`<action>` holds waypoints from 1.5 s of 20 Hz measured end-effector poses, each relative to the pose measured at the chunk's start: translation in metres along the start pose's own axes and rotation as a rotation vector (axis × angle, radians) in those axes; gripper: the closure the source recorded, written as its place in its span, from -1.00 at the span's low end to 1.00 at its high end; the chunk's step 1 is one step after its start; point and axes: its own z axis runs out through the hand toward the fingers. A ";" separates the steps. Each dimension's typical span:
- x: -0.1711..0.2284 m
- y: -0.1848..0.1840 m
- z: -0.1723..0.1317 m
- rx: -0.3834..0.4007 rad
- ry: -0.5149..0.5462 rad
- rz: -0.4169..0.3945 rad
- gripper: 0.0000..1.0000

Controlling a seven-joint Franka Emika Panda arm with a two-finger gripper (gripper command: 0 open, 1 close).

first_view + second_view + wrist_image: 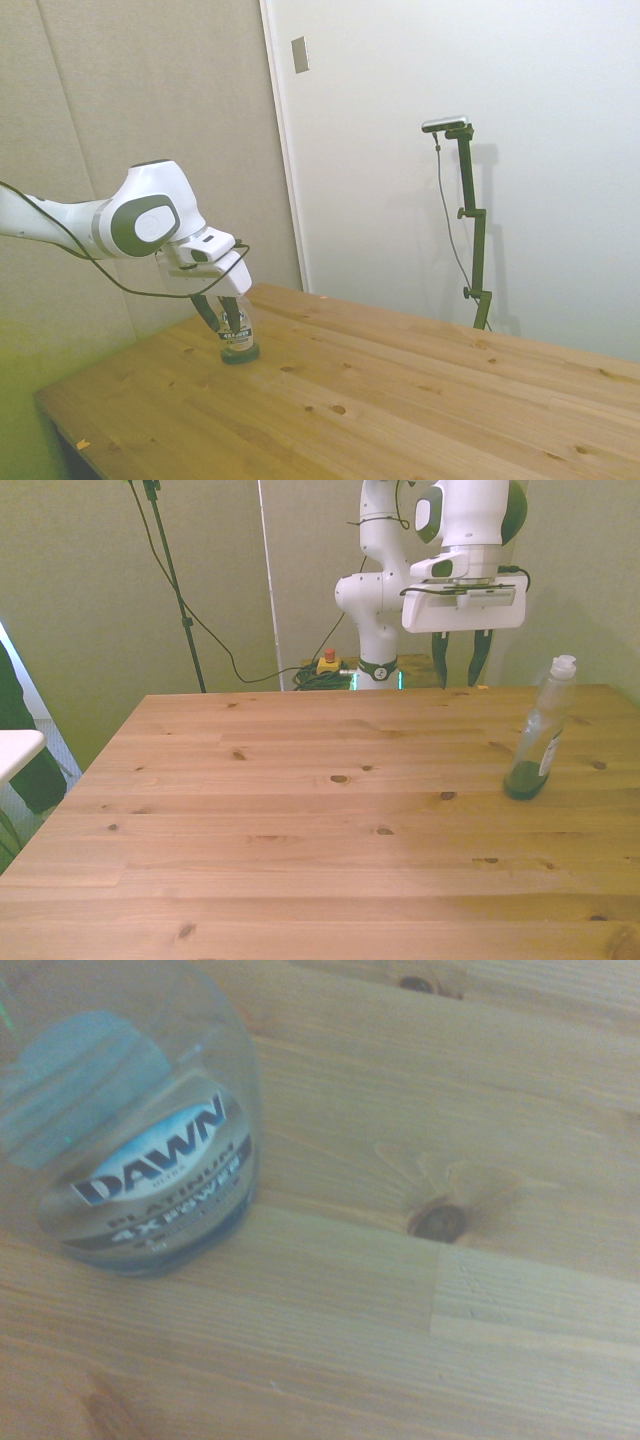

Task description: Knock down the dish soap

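Note:
The dish soap [540, 742] is a small clear bottle with a white cap, a white-and-blue label and dark green liquid at the bottom. It stands on its base near the table's edge at the front view's right. My gripper [460, 672] hangs open above the table, farther back than the bottle and toward the front view's left of it, with nothing between its fingers. In the side view the gripper [222, 318] is right beside the dish soap [239, 336], partly overlapping its top. The wrist view shows the dish soap [150, 1150] from above, close by.
The wooden table [300, 820] spreads wide toward the front view's left and toward the camera. Behind its far edge lie cables and a red-topped button [328, 660]. A white surface [15, 752] and a dark shape sit off the front view's left edge.

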 end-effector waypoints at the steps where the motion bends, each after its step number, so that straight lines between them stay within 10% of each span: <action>1: 0.001 -0.003 0.001 0.003 -0.001 -0.014 1.00; 15: 0.010 -0.055 0.014 0.080 0.027 -0.114 1.00; 30: 0.024 -0.157 0.050 0.106 0.019 -0.028 1.00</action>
